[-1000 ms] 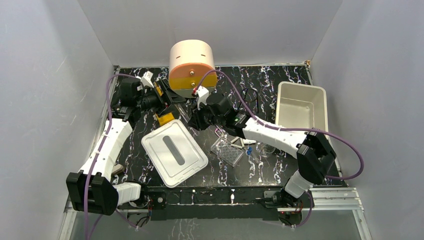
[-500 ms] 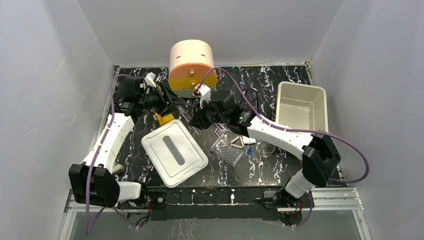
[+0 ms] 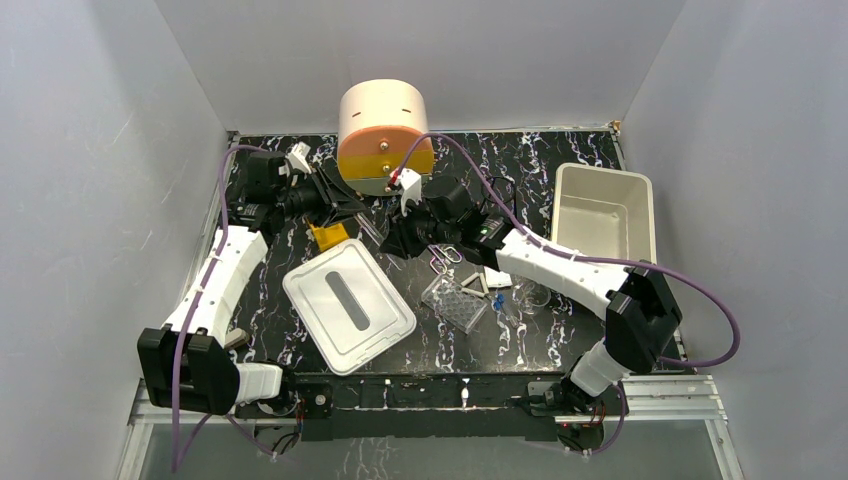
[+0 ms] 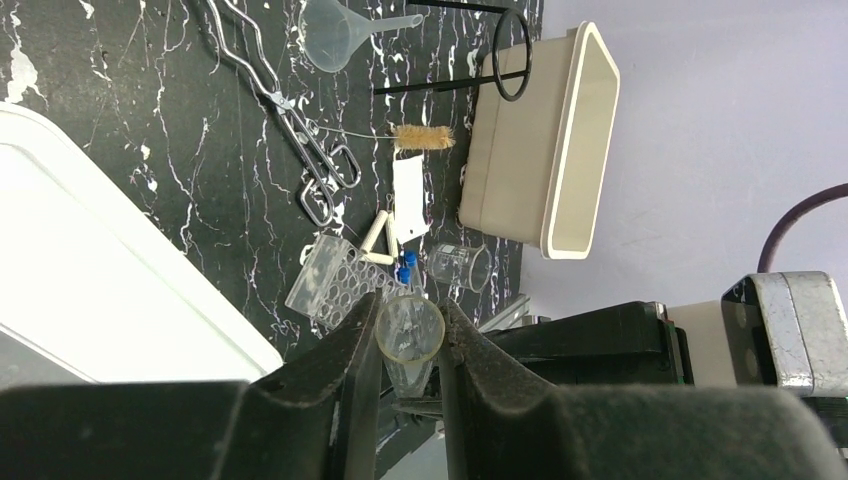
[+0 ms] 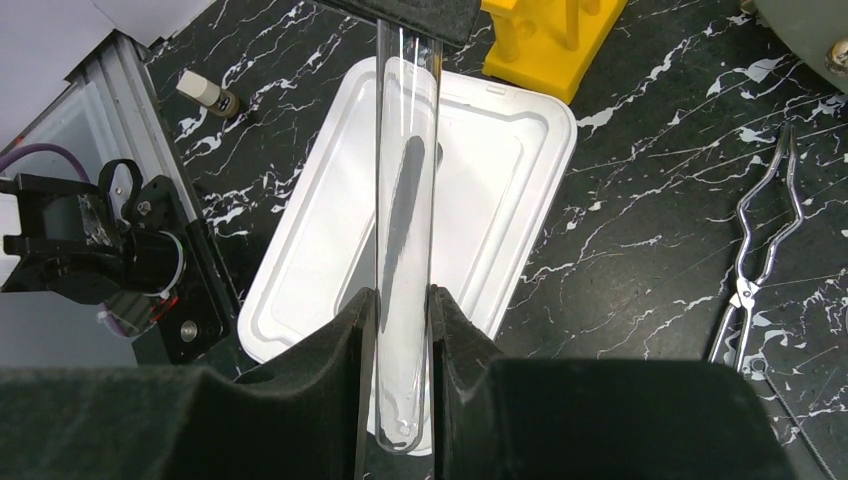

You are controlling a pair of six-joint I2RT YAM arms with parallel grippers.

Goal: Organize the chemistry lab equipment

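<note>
A clear glass test tube (image 5: 405, 170) spans the gap between both grippers, above the white grey-slotted lid (image 5: 500, 190). My right gripper (image 5: 405, 305) is shut on its rounded closed end. My left gripper (image 4: 410, 335) is shut on its open mouth (image 4: 410, 328), both fingers touching the rim. From above, the tube (image 3: 371, 224) hangs just right of the yellow rack (image 3: 328, 236), in front of the round drawer unit (image 3: 385, 130). On the table lie the clear well plate (image 3: 455, 303), metal tongs (image 4: 300, 130), a small brush (image 4: 422, 137) and a white triangle (image 4: 380, 240).
The white rectangular bin (image 3: 603, 215) stands at the right. A clear funnel (image 4: 340, 35), a black ring stand (image 4: 505, 60) and a small beaker (image 4: 462, 265) lie near it. A small bottle (image 5: 208, 95) rests by the left arm's base.
My left gripper has stayed nearly in place and shut on the tube's open end. The right gripper has held the tube throughout, shifting slightly back.
</note>
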